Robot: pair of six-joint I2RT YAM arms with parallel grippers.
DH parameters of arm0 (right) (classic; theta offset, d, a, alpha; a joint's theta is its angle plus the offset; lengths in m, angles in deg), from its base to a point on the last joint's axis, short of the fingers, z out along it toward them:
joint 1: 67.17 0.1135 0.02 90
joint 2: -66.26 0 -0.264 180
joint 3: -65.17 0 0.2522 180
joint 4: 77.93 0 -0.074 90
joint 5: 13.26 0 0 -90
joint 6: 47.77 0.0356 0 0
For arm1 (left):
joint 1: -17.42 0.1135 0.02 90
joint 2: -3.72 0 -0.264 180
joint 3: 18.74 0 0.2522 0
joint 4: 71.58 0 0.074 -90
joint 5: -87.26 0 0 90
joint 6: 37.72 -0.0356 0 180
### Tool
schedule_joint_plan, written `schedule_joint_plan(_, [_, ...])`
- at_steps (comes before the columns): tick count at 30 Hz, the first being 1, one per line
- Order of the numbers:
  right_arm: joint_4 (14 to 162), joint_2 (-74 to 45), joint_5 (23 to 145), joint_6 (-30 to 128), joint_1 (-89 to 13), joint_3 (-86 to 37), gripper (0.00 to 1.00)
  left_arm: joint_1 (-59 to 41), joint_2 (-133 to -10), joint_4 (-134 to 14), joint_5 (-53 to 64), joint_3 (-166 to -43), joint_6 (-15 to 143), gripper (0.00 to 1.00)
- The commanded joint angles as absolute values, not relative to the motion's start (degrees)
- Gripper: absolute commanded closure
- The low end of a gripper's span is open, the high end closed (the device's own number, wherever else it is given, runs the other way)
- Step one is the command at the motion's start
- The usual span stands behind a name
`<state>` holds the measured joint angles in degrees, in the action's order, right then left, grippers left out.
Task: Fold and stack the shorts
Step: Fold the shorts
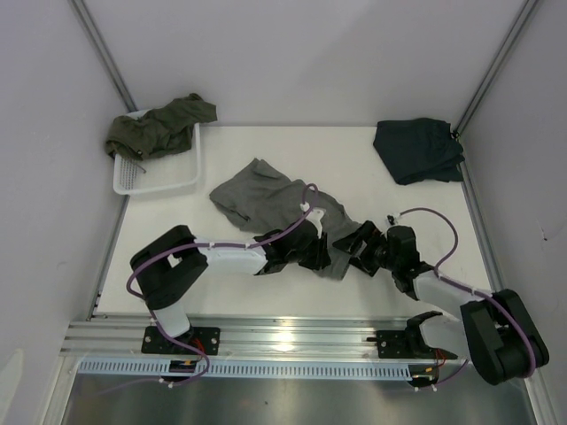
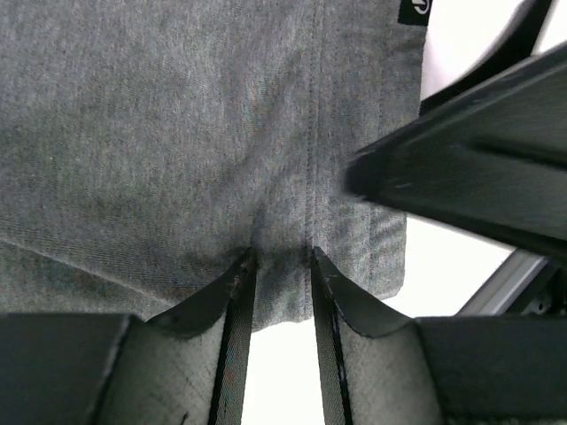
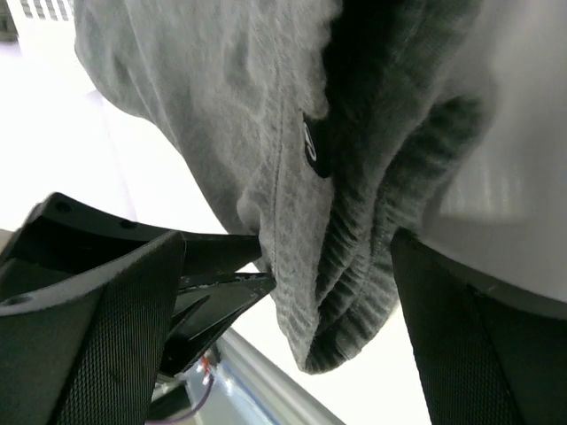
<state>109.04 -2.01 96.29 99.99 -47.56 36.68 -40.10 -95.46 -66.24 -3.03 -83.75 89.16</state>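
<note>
- The grey shorts (image 1: 266, 199) lie rumpled in the middle of the worktop (image 1: 292, 150), running from 10 o'clock to 4 o'clock. Both hands meet at the 4 o'clock end.
- The left hand (image 2: 282, 266) is closing on only a thin bit of hem at its very fingertips. The likely failure is that the cloth slides out as soon as it is pulled.
- The right hand (image 3: 288, 243) is spread wide, with the ribbed waistband bunched between its fingers but not clamped. If it closes there it may take several layers at once, and the fold would come out lumpy.
- The two hands sit just beside each other, so a closing or lifting move could knock them together.
- Lifting from this one end may drag the crumpled 10 o'clock end across the worktop rather than flatten it.
- The navy shorts (image 1: 416, 150) lie at 2 o'clock and the olive shorts (image 1: 159, 128) at 10 o'clock, draped over the basket (image 1: 168, 184). Both are well apart from the hands and at little risk.
</note>
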Motion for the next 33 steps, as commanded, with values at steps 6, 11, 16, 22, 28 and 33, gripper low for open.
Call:
schedule_joint_plan(6, [91.9, 11.8, 95.0, 92.9, -52.2, 33.8, 0.00, -40.9, -97.9, -66.8, -5.0, -83.4, 87.8, 0.67])
schedule_joint_plan(11, [95.0, 9.7, 100.1, 90.7, -57.2, 36.6, 0.01, -40.9, -98.4, -67.0, -4.8, -83.0, 88.0, 0.67])
schedule_joint_plan(16, [104.5, 2.9, 102.1, 91.5, -57.4, 38.7, 0.01, -41.0, -99.2, -66.8, -5.5, -83.1, 88.4, 0.69])
schedule_joint_plan(22, [116.6, -4.4, 104.2, 93.7, -56.7, 40.1, 0.00, -41.2, -98.6, -69.4, -6.4, -81.1, 89.5, 0.71])
schedule_joint_plan(28, [116.2, -9.5, 100.6, 92.2, -53.3, 36.8, 0.00, -41.6, -99.1, -69.7, -6.9, -81.2, 89.7, 0.71])
schedule_joint_plan(33, [110.5, -11.0, 98.0, 90.1, -50.3, 33.0, 0.04, -41.6, -99.6, -70.6, -5.5, -81.5, 90.1, 0.71])
